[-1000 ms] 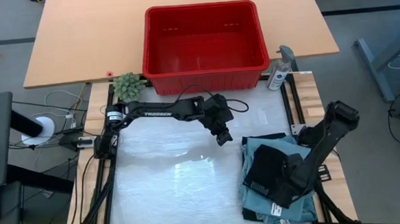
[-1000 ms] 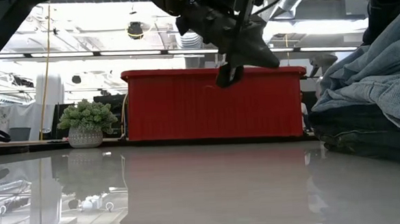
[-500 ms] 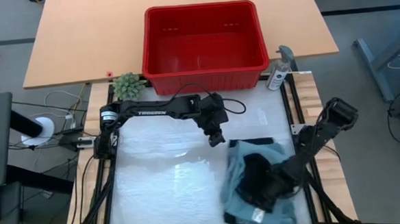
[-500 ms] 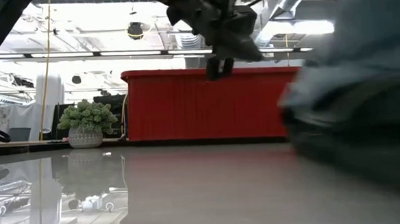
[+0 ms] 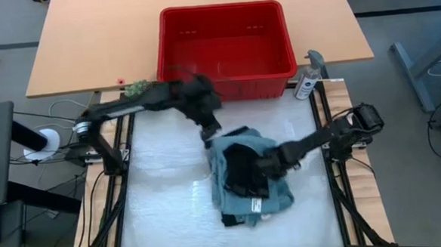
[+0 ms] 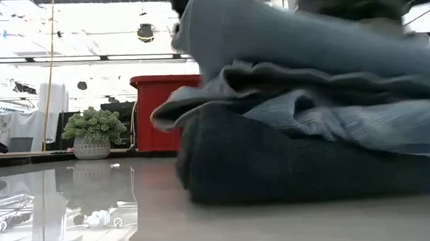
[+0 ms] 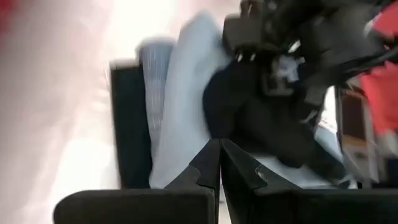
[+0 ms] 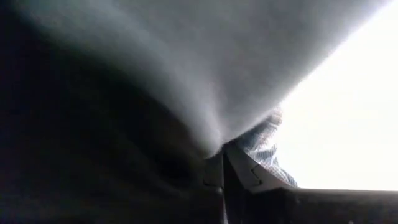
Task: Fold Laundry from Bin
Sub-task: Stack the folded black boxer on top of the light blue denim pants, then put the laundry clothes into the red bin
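I see the laundry (image 5: 250, 179) stacked mid-bench, in front of the empty bin (image 5: 224, 41). Right claw (image 5: 262, 167) closed, low at the pile's right edge. Left claw (image 5: 208, 132) closed, raised over the pile's far-left corner.

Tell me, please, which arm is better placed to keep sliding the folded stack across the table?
Probably the right. Its gripper is low at the laundry's right edge, fingers shut. The left gripper is raised over the pile's far edge, near the bin, also shut.
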